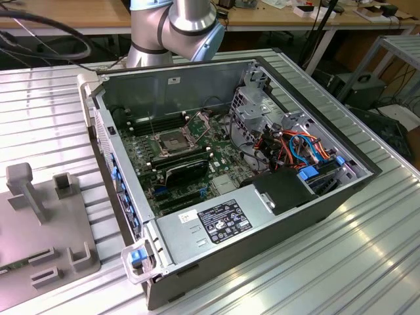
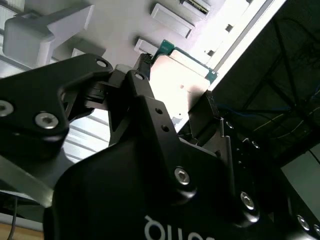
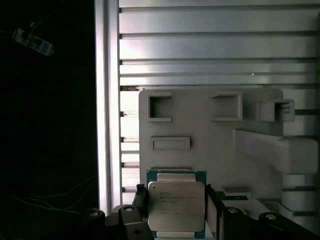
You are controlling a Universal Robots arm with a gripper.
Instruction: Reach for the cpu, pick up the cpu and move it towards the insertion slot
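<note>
In both wrist views my gripper (image 3: pixel 176 206) (image 2: pixel 176 86) is shut on the cpu (image 3: pixel 176 210) (image 2: pixel 182 80), a thin square chip with a pale silver face and a green rim. One black finger (image 3: pixel 140 199) presses one edge and another finger (image 3: pixel 212 210) presses the opposite edge. The chip hangs well above the grey fixture plate (image 3: pixel 200 125). In the exterior view the insertion slot (image 1: pixel 172 142), a metal-framed socket with a dark centre, sits on the motherboard inside the open computer case. The arm's body (image 1: pixel 177 26) stands behind the case.
The case (image 1: pixel 197 275) lies open on a ribbed aluminium table (image 1: pixel 367 262). Inside are a black expansion card (image 1: pixel 187 172), a power supply (image 1: pixel 216 223), a drive cage (image 1: pixel 252 105) and coloured cables (image 1: pixel 298 147). The grey fixture plate (image 1: pixel 39 216) carries upright pegs.
</note>
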